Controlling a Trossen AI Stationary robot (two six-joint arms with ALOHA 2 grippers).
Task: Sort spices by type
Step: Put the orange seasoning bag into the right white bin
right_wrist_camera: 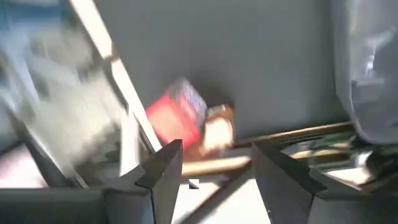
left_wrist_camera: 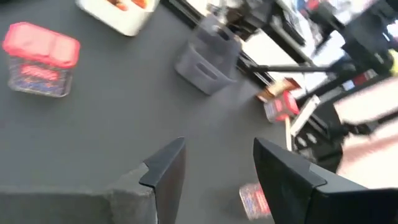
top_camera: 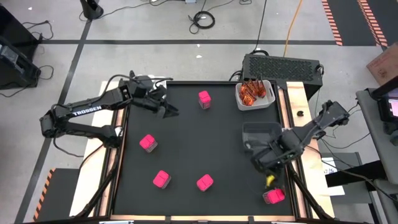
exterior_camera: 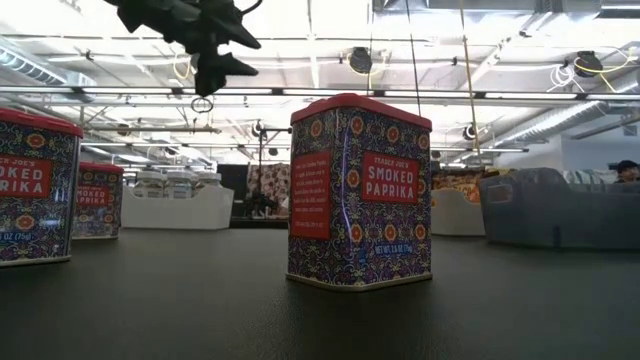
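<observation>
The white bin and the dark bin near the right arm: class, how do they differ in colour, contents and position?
The white bin is pale; the dark bin is grey. The white bin holds crinkly orange-brown sachets; what the dark bin holds cannot be seen. The white bin sits at the table's far right corner; the dark bin sits nearer, beside the right hand. Both are rectangular, along the table's right edge.

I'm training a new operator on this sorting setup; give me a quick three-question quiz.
1. How many pink tins show in the high view?
2. True or false: the white bin holds orange sachets.
3. Which is nearer the grey bin? A: left hand. B: right hand.
Key: 1 five; 2 true; 3 B.
</observation>
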